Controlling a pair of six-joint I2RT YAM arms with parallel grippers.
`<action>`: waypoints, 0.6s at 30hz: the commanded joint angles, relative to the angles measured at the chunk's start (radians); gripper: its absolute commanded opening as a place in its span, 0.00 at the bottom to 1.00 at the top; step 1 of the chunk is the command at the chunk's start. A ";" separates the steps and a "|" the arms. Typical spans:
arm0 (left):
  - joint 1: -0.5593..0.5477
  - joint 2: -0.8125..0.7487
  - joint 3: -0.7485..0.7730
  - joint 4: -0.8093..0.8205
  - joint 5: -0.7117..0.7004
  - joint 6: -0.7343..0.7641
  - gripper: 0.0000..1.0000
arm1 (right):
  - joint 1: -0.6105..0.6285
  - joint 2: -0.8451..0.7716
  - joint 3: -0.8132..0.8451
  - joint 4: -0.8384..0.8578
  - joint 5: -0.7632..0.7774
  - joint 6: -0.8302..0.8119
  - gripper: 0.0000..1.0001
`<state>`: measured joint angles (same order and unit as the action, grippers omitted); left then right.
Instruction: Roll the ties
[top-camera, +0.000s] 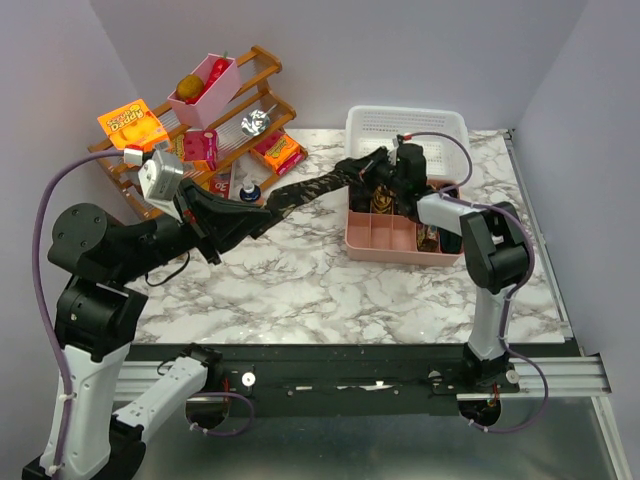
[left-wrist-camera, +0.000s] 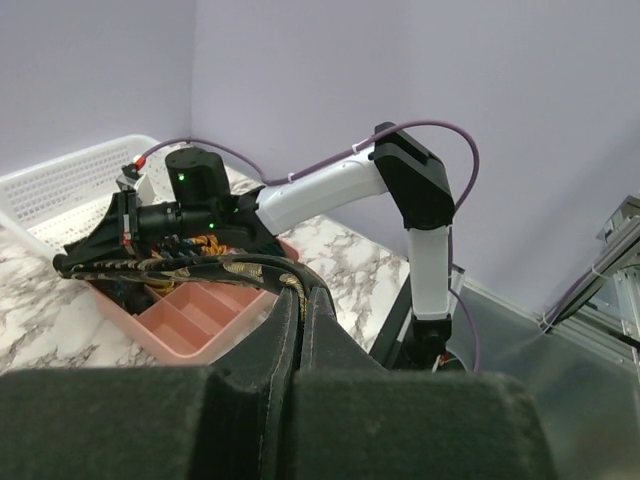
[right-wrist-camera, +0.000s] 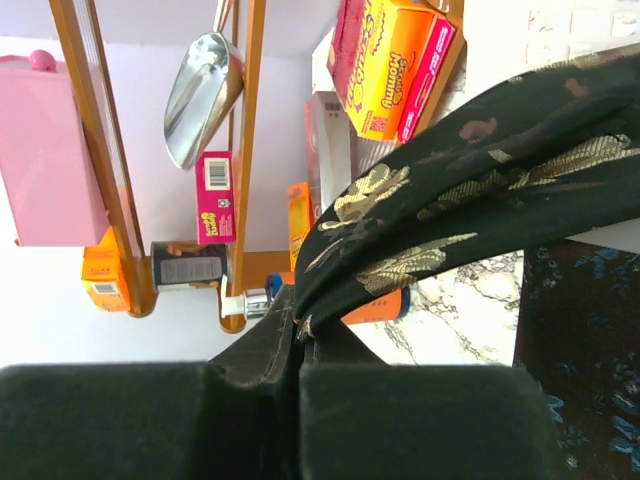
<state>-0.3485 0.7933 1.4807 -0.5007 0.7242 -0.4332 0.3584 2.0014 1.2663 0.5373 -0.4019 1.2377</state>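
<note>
Between the left hand and right hand, each pressed together on one end, a tie is held stretched above the bench. Rolling is judged not yet begun, and laying it flat is called for next.

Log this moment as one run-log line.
left gripper: shut on tie | right gripper: shut on its other end | tie: stretched between both grippers, not yet rolled
</note>
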 joint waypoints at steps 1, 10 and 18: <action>0.005 0.000 -0.019 0.040 0.034 0.010 0.00 | -0.029 -0.035 0.010 -0.010 0.057 -0.052 0.04; 0.003 0.066 -0.146 0.166 0.020 -0.016 0.00 | -0.145 -0.343 -0.155 -0.124 0.185 -0.282 0.03; -0.004 0.197 -0.233 0.437 0.107 -0.127 0.00 | -0.312 -0.633 -0.340 -0.244 0.255 -0.414 0.01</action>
<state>-0.3489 0.9363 1.2781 -0.2668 0.7517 -0.4835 0.1238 1.4563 1.0286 0.3946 -0.2031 0.9207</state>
